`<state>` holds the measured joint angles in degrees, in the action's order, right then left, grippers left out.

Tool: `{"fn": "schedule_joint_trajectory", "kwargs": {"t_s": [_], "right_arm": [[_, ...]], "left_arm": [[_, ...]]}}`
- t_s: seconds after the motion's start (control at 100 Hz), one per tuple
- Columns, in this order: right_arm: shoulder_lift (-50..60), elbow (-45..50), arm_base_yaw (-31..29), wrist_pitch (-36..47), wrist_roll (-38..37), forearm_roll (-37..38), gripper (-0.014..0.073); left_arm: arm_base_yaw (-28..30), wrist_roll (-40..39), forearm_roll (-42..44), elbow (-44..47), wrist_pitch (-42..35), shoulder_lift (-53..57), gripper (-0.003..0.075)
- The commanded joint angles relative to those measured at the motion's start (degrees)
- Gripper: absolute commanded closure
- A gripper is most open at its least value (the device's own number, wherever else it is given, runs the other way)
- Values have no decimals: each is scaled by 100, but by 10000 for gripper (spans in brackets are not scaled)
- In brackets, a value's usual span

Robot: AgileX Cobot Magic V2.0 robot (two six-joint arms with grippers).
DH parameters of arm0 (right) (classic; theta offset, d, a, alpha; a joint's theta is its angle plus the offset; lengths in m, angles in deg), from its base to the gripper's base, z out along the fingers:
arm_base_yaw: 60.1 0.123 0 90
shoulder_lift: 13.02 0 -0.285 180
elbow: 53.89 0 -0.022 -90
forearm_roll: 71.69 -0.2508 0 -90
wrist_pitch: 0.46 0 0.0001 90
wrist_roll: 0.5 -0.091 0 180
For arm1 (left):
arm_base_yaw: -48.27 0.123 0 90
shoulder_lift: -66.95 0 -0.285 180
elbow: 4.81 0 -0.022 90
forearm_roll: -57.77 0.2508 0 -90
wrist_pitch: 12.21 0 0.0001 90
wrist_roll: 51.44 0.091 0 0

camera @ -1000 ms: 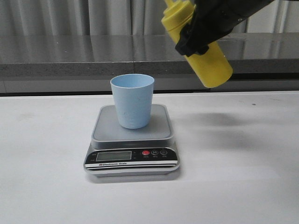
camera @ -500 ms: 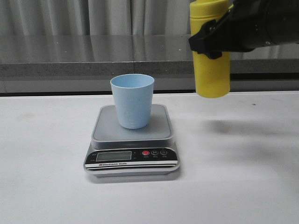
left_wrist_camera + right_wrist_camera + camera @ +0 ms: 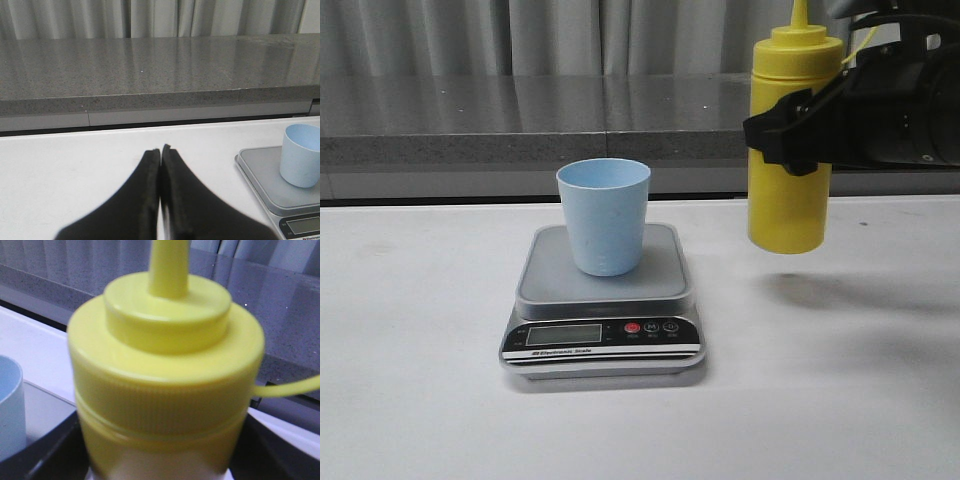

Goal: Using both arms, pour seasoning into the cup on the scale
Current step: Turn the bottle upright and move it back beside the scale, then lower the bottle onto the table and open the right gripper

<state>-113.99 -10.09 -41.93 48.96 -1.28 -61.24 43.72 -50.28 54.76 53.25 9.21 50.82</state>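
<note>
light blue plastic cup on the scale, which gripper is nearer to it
Hard to call. The right gripper holds the yellow squeeze bottle off the table, beside the light blue plastic cup on the right. The left gripper, shut, sits low to its left.

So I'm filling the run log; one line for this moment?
right gripper: grips seasoning bottle upright, airborne | cup: on scale | left gripper: shut, empty

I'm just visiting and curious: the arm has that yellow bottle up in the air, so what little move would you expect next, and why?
Probably lowering it onto the table. The right gripper holds the seasoning bottle upright, clear of the table and off to the side of the cup on the scale. An upright bottle beside the cup cannot pour, so setting it down seems likelier.
</note>
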Motion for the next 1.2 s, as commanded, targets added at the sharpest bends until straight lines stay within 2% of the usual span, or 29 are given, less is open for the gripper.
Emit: {"fn": "schedule_joint_trajectory", "kwargs": {"t_s": [0.0,0.39,0.82,0.89,1.08,1.19], "right_arm": [[41,-108,-35,742,-4,-70,284],[-741,-108,-35,1252,-331,-65,284],[-831,-108,-35,1210,-349,-25,277],[-831,-108,-35,1156,-349,-13,238],[-831,-108,-35,1075,-349,-13,20],[-831,-108,-35,1075,-349,-13,-61]], "left_arm": [[4,-54,-55,-145,-450,-61,740],[4,-54,-55,-145,-450,-61,740],[4,-54,-55,-145,-450,-61,740],[4,-54,-55,-145,-450,-61,740],[4,-54,-55,-145,-450,-61,740],[4,-54,-55,-145,-450,-61,740]]}}
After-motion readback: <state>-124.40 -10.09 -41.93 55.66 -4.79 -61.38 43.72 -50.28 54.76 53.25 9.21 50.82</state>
